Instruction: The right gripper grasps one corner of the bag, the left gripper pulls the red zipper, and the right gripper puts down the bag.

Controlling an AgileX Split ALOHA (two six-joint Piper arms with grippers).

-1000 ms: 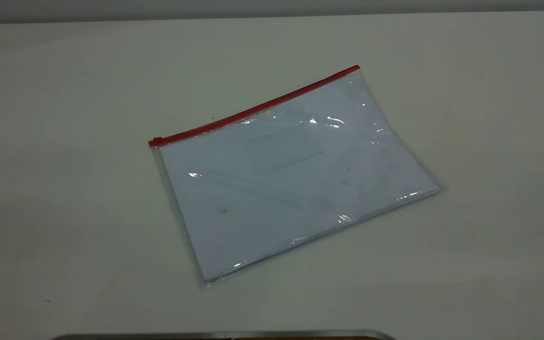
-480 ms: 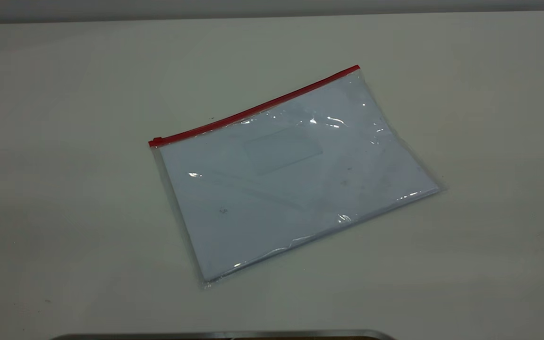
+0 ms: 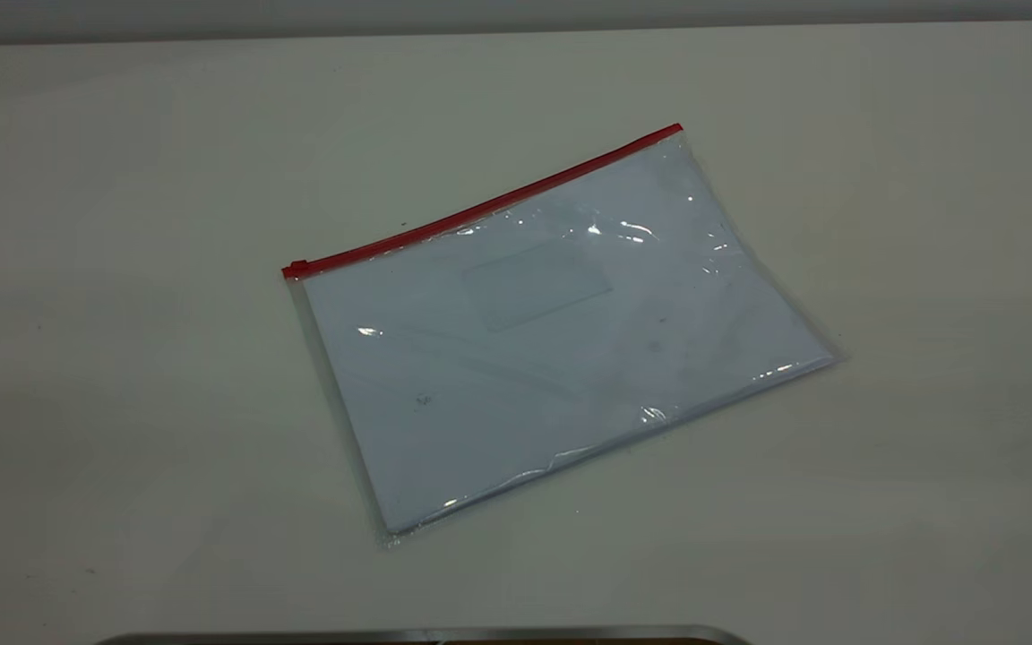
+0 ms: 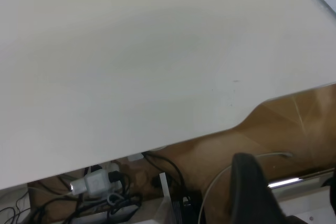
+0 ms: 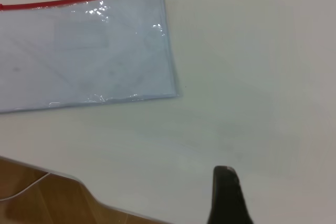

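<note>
Exterior view: bag point(image 3: 561, 340) flat on table point(image 3: 122, 269), red zipper point(image 3: 489, 208) closed.

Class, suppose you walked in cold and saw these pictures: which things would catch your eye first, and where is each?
The bag stands out first, a clear glossy pouch lying flat and askew near the middle of the pale table. Next comes the red zipper along its far long edge, with the slider tab at the exterior view's left end. No arm reaches the bag; only one dark finger of each gripper shows in its wrist view.
</note>
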